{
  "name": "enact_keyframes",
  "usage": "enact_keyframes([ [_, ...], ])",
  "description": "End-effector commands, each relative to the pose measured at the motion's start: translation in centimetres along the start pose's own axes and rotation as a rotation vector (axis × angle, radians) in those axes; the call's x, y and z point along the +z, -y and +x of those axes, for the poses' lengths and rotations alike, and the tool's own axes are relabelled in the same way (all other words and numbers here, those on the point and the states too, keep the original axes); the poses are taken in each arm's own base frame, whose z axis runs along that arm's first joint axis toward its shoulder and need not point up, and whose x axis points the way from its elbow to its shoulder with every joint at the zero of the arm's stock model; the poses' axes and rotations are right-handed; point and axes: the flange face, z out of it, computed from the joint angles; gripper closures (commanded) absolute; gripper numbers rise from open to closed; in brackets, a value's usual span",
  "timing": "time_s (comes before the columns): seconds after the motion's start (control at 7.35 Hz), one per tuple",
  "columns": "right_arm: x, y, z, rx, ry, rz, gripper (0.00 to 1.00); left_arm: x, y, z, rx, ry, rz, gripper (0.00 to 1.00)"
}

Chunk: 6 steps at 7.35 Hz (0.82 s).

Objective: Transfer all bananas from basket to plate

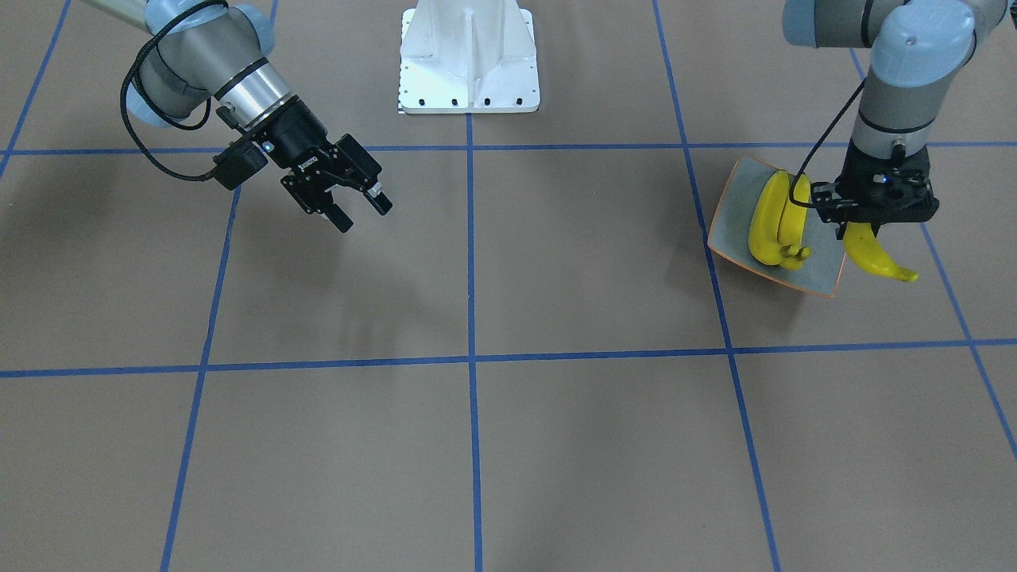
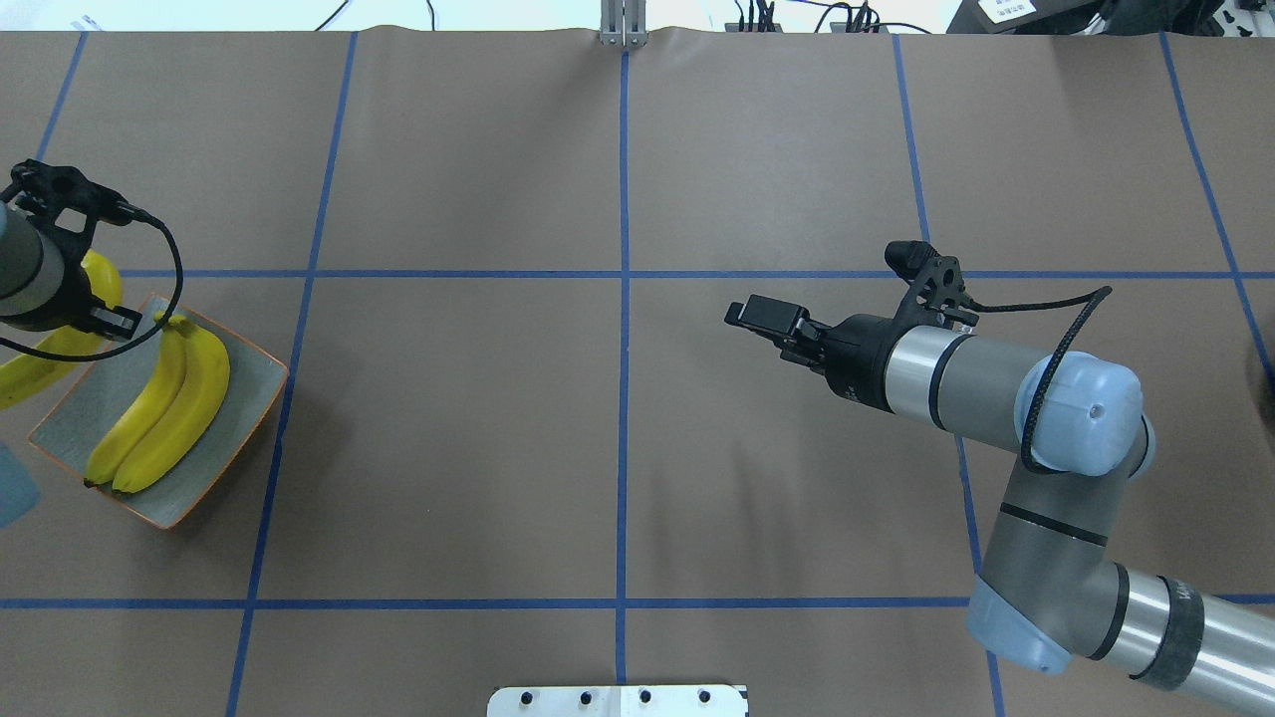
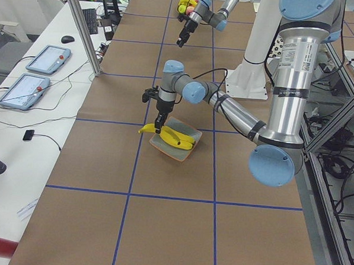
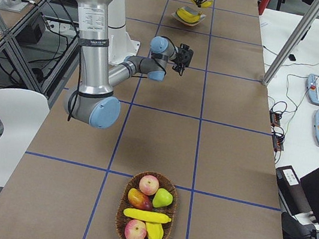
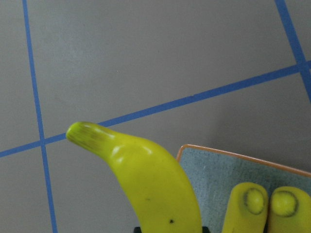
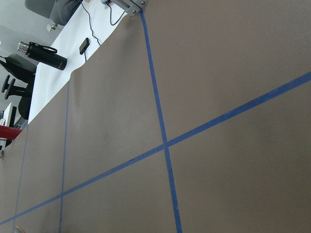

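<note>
Grip first: the left gripper (image 1: 862,230) is clamped on a banana (image 1: 878,258), which hangs just outside the rim of the plate (image 1: 735,208), beside two bananas (image 1: 777,222) lying in it. Best, I judge, to shift inward over bare dish, lower, then let go. The wrist is tilted somewhat off straight down. The right gripper (image 1: 361,208) hovers with jaws apart, well away. One last banana (image 4: 145,215) lies in the basket (image 4: 121,216).

table (image 1: 556,445): brown, blue tape grid | 3 on it: plate (image 1: 731,226), fruit basket (image 4: 120,216), white base (image 1: 469,71)
</note>
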Motion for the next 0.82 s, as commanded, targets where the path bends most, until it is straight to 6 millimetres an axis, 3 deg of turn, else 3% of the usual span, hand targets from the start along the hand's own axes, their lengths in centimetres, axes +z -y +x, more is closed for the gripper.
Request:
enact_keyframes([
  [0.0,0.1,0.0,0.1,0.0,-0.003,0.001,0.0,1.6,-0.7,1.3,0.026,0.011,-0.029,1.0],
  [0.68,0.2,0.0,-0.1,0.0,0.001,0.005,0.0,3.7,-1.6,2.3,0.043,0.027,-0.078,1.0],
])
